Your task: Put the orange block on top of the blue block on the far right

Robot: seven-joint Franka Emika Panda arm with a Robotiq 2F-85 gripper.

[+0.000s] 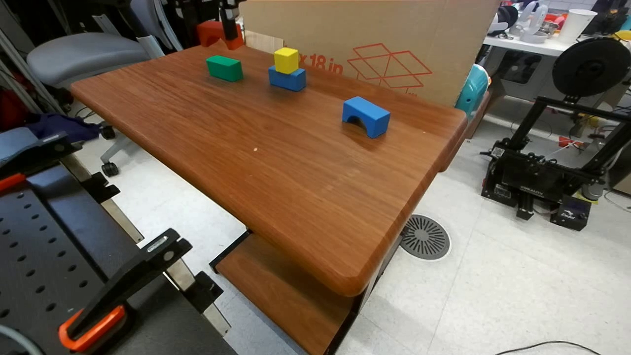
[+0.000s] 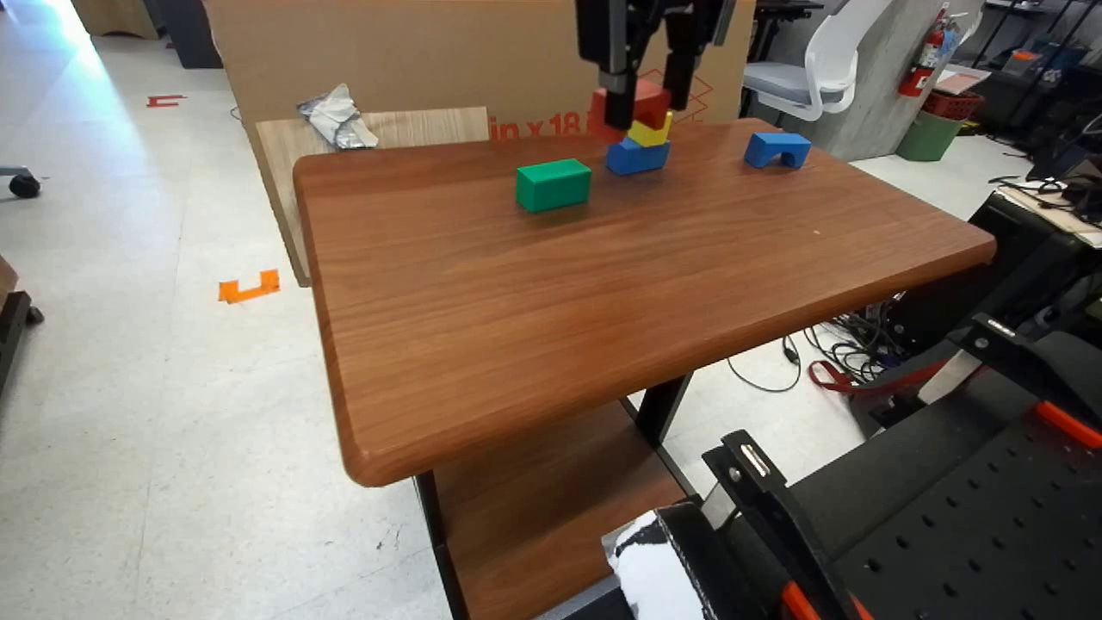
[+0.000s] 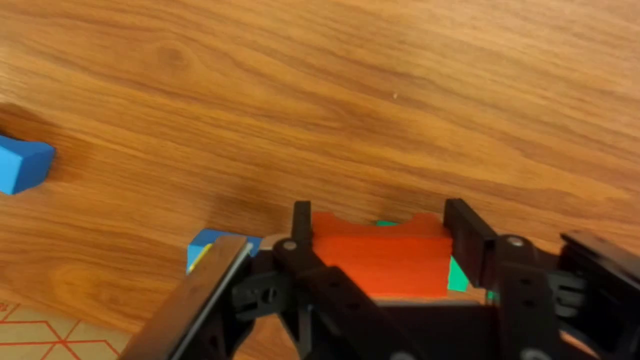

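Wrist view, gripper [image 3: 378, 222] pinching the notched orange block [image 3: 382, 267], green block [image 3: 457, 277] lower down, partly hidden, in an exterior view, yellow cube [image 1: 286, 60] on blue slab [image 1: 287, 80] between gripper and blue arch [image 1: 369, 113] (well apart), wood-grain table [image 1: 276, 133] below, in an exterior view, red-printed cardboard [image 2: 387, 56] behind the gripper.

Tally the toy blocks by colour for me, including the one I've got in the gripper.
Blue: 2 (blue arch block; rectangular blue block, under the yellow cube)
Yellow: 1 (that cube)
Green: 1 (rectangular green block)
Orange: 1 (orange arch block, held in the gripper)
Total: 5
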